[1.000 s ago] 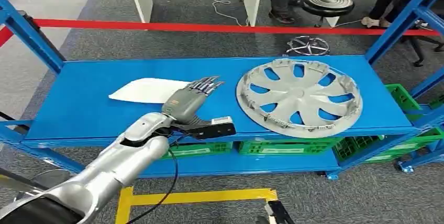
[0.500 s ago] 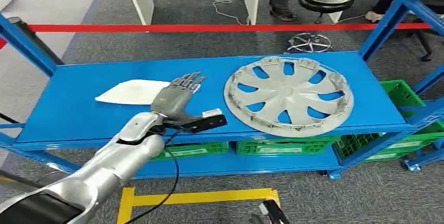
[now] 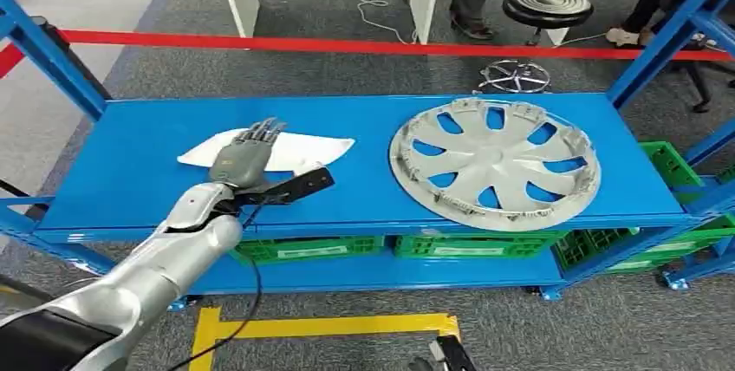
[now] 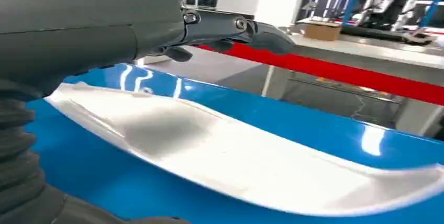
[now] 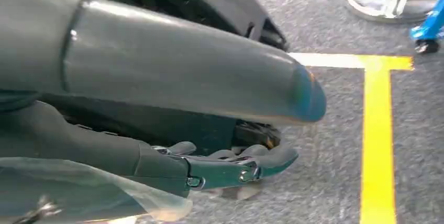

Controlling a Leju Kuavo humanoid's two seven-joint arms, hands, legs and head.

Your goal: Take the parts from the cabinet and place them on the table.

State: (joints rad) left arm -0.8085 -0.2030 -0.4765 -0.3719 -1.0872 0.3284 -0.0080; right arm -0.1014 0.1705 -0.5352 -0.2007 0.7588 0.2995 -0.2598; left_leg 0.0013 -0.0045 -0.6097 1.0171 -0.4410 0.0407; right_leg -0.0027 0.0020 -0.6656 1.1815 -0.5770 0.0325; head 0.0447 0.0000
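White flat part (image 3: 299, 147) lying on the blue shelf (image 3: 130, 172), left of the silver wheel cover (image 3: 494, 161), with the left robot hand (image 3: 241, 156) hovering over its near end, fingers (image 3: 260, 133) extended and holding nothing; right robot hand (image 5: 230, 166) hanging above grey floor (image 5: 335, 145), fingers loosely extended, holding nothing.

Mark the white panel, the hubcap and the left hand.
white panel (image 3: 316, 149): head view, its bare right end.
hubcap (image 3: 494, 163): head view, its centre.
left hand (image 3: 238, 159): head view, its back.

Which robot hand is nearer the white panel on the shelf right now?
Left. The left robot hand is over the near edge of the white panel on the blue shelf. The right robot hand hangs low by the floor, far from it.
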